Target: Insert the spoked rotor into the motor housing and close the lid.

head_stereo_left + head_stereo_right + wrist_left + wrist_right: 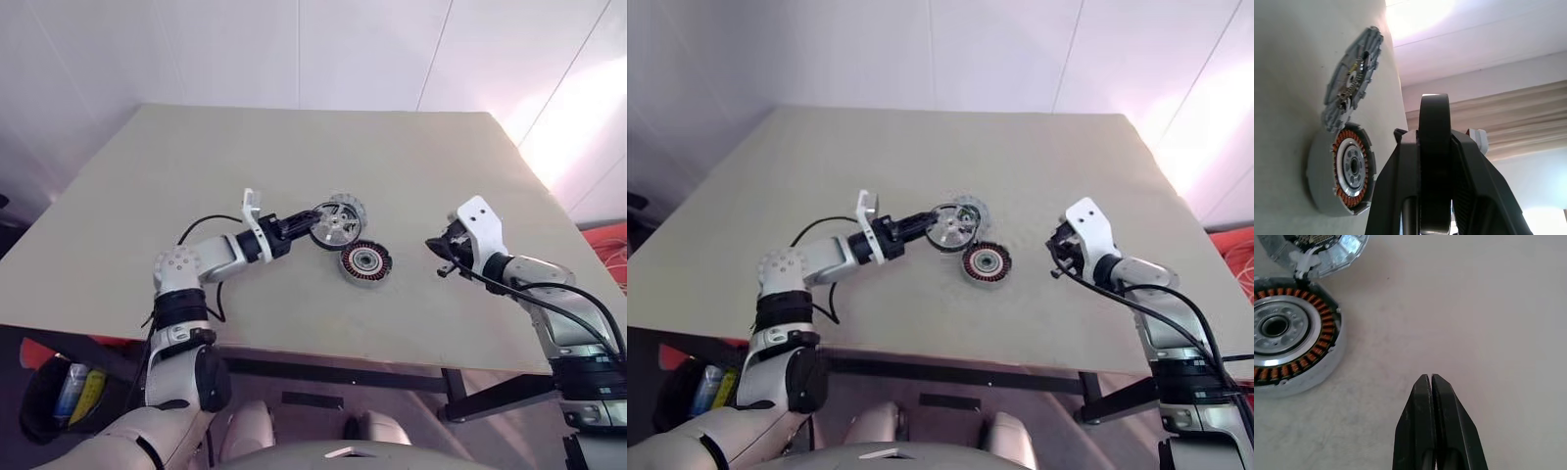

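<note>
Left end effector (312, 221) is clamped on the rim of the spoked rotor (334, 224), held raised roughly level above the beige worktop (196, 176). The lid (350, 204) lies flat on the worktop behind the rotor. The motor housing (366, 261), copper windings up, sits just beside the lid, nearer the robot. Right end effector (432, 243) hovers apart from the housing, fingers (1422, 421) pressed together, holding nothing.

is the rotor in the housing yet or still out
Out. The left gripper holds the spoked rotor roughly level above the table, beside the motor housing, whose copper windings and hub are uncovered.
</note>
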### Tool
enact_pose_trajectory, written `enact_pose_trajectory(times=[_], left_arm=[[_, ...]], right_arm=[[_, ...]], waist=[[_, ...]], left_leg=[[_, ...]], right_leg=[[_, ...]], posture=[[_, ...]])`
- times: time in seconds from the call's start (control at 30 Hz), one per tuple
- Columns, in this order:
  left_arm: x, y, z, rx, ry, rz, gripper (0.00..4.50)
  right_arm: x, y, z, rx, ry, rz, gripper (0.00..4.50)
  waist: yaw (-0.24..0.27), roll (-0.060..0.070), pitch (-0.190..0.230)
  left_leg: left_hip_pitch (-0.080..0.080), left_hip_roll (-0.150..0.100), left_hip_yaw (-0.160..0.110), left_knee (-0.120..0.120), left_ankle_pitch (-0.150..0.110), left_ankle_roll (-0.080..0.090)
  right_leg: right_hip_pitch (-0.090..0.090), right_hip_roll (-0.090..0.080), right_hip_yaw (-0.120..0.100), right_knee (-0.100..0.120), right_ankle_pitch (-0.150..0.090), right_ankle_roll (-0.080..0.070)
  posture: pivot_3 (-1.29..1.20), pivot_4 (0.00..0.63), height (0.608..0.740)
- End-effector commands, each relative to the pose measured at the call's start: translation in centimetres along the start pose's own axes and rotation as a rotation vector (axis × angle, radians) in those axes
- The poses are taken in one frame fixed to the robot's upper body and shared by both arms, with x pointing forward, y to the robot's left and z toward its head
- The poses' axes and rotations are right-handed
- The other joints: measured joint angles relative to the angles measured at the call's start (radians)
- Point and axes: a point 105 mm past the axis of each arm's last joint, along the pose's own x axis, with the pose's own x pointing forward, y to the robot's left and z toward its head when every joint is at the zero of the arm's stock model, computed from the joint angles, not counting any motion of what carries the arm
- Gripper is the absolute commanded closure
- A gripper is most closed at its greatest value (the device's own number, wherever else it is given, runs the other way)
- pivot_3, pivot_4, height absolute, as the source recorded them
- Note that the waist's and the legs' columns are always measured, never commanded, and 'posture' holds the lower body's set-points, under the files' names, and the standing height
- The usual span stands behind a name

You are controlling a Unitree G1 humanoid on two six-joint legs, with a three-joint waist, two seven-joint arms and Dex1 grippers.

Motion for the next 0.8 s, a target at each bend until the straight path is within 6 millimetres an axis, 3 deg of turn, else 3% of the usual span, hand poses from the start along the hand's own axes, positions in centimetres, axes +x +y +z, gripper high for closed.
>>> enact_pose_trajectory(times=[0.03,0.33,0.47,0.8], left_arm=[[1.2,-0.6,0.0,0.013,0.028,-0.016,4.03],[3.5,1.9,-1.0,-0.027,0.066,0.051,4.03],[4.2,2.1,-1.6,-0.041,0.086,0.04,4.03],[4.9,2.6,-2.4,-0.063,0.127,0.053,4.03]], right_arm=[[-0.8,0.7,0.8,-0.052,-0.01,0.039,4.5],[-2.9,1.4,-0.8,-0.033,-0.003,0.12,4.5],[-3.6,1.5,-1.1,-0.034,-0.013,0.132,4.5],[-4.6,2.4,1.4,-0.052,-0.079,0.163,4.5]], waist=[[0.001,0.0,0.0],[0.007,0.0,0.0],[0.008,0.0,0.0],[0.009,0.0,0.0]], left_leg=[[0.0,0.0,0.0,0.0,0.0,0.0],[-0.002,0.0,0.0,0.001,-0.001,0.002],[-0.002,0.0,-0.001,0.001,-0.001,0.002],[-0.002,0.0,-0.001,0.001,-0.001,0.002]], right_leg=[[-0.001,0.0,0.0,0.0,0.0,0.0],[0.0,0.0,-0.001,-0.003,0.0,0.001],[0.0,0.0,-0.001,-0.003,0.0,0.001],[0.001,0.0,-0.002,-0.003,0.0,0.001]], posture=[[0.0,0.0,0.74],[0.0,0.0,0.74],[0.0,0.0,0.74],[0.0,0.0,0.74]])
